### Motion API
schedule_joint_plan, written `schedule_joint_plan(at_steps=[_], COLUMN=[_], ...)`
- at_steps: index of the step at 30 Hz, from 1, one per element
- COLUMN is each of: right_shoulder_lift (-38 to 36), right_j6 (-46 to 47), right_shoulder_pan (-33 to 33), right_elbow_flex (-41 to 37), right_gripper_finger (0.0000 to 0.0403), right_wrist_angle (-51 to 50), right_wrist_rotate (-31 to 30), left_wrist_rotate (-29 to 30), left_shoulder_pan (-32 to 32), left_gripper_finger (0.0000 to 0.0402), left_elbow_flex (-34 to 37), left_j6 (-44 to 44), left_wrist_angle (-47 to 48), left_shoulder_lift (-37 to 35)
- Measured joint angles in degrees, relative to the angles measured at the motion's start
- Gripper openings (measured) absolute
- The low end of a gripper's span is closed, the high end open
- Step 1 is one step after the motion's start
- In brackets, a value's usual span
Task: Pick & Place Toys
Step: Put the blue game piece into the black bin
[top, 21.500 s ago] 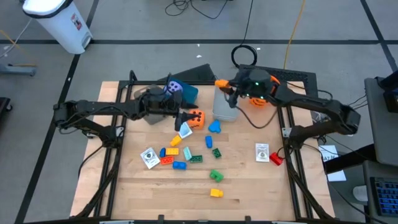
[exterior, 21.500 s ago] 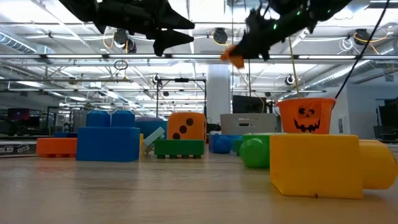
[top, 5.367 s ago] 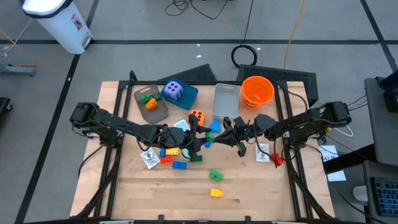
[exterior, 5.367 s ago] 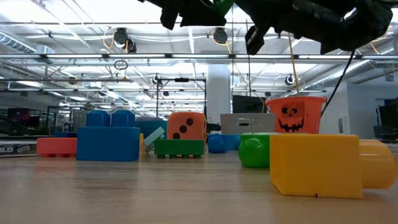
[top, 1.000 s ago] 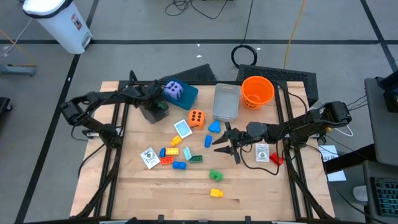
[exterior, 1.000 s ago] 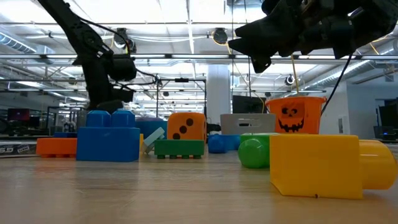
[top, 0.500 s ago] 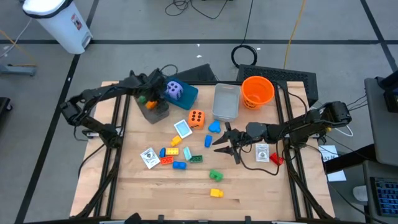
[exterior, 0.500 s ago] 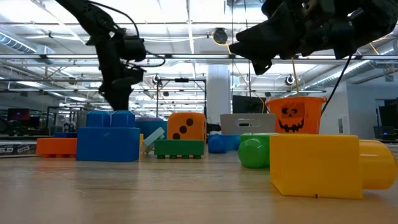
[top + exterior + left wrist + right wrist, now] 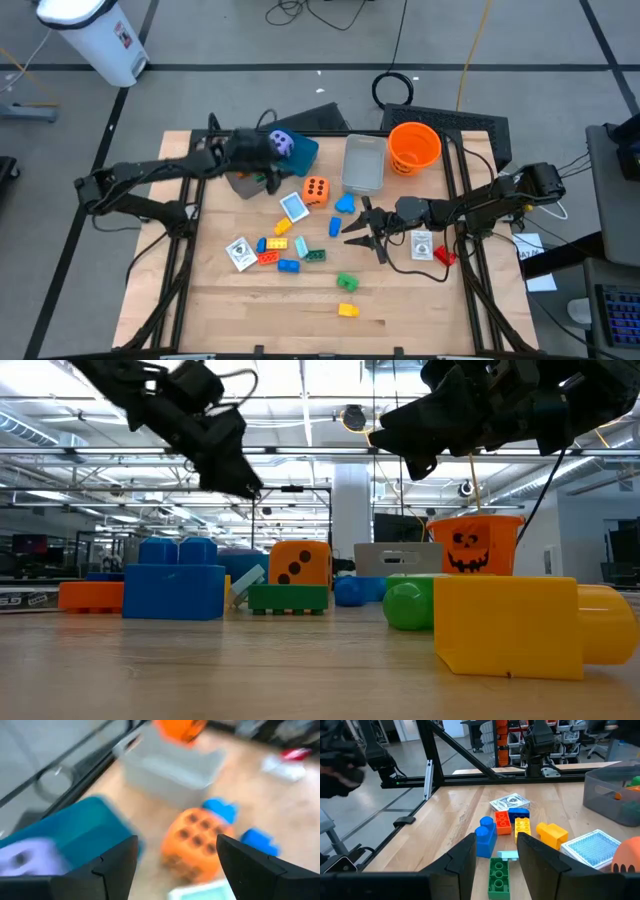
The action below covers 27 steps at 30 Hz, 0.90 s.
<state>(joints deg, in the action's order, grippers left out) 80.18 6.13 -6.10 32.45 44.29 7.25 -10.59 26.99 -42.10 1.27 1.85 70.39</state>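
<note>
Toy bricks (image 9: 285, 250) scattered mid-worktop (image 9: 400, 300), orange die (image 9: 316, 188) beside them; left tool (image 9: 268, 178) open, empty, above grey bin (image 9: 243, 181); right tool (image 9: 352, 226) part-open, empty, near blue brick (image 9: 344, 205)

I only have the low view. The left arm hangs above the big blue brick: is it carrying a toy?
Observer: No. In the left wrist view the left gripper has its fingers apart with nothing between them. The orange die lies ahead of it.
Operator: And the right gripper?
Observer: From above, the right gripper hovers open near mid-table, next to a small blue brick.
Operator: I can't find the purple die.
Observer: The purple die rests on the teal box at the table's far edge, close to the left gripper.
</note>
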Motion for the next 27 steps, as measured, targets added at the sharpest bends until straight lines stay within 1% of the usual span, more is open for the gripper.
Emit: schedule_joint_plan(at_steps=[6,9,11,15,18,21,24,27], right_shoulder_lift=[0.0,0.0,0.0,0.0,0.13,1.5,4.1,7.84], right_j6=[-2.12,-3.79,-4.25,-4.29,-4.28,-3.67,-1.01,0.51], right_shoulder_pan=[-0.01,0.02,-0.01,-0.01,-0.01,-0.01,-0.01,-0.18], right_elbow_flex=[0.0,0.0,0.0,0.0,0.0,0.02,0.06,0.07], right_gripper_finger=[0.0137,0.0137,0.0137,0.0137,0.0137,0.0137,0.0137,0.0137], right_wrist_angle=[0.02,0.02,0.02,0.02,0.08,1.28,4.94,9.53], right_wrist_rotate=[0.02,0.02,0.06,0.21,0.23,0.22,0.07,-0.08], left_wrist_rotate=[0.95,5.56,10.72,23.14,29.74,33.31,36.06,36.2], left_shoulder_pan=[-11.85,-18.89,-23.95,-33.76,-40.12,-44.85,-47.62,-48.7], left_gripper_finger=[0.0278,0.0278,0.0278,0.0278,0.0278,0.0278,0.0278,0.0278], left_elbow_flex=[11.53,14.86,15.78,15.93,15.93,15.95,15.95,15.84], left_j6=[6.54,7.05,6.75,5.42,4.41,3.73,3.5,3.38], left_wrist_angle=[-23.14,-30.8,-32.74,-33.62,-35.38,-39.09,-42.95,-48.04], left_shoulder_lift=[-1.36,-1.47,-1.47,-1.39,0.31,3.17,7.65,12.87])
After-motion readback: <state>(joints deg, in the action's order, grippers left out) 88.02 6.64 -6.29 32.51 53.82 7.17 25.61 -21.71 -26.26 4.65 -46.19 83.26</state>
